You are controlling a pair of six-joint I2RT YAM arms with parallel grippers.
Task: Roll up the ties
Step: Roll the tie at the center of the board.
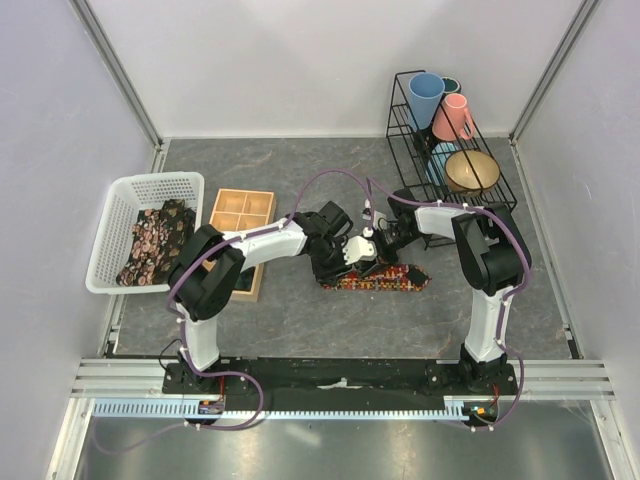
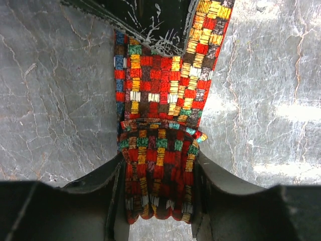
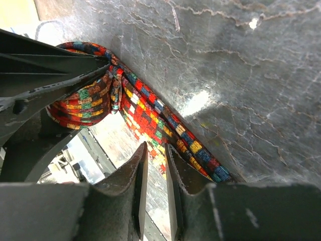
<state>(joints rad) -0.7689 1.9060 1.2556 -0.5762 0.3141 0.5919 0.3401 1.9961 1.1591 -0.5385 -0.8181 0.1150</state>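
One tie [image 1: 395, 280], in red, orange, yellow and green blocks, lies flat on the grey table with its left end rolled up. My left gripper [image 1: 345, 262] is shut on that rolled end; the roll [image 2: 159, 165] sits between its jaws in the left wrist view. My right gripper [image 1: 378, 245] is just right of it with its jaws almost together and nothing between them, tips [image 3: 155, 150] down at the flat part of the tie [image 3: 165, 125]. More dark floral ties [image 1: 155, 240] lie in the white basket [image 1: 150, 182].
A wooden compartment tray [image 1: 243, 210] lies between the basket and the arms. A black wire rack [image 1: 500, 180] with cups and a bowl stands at the back right. White walls close in the table on three sides.
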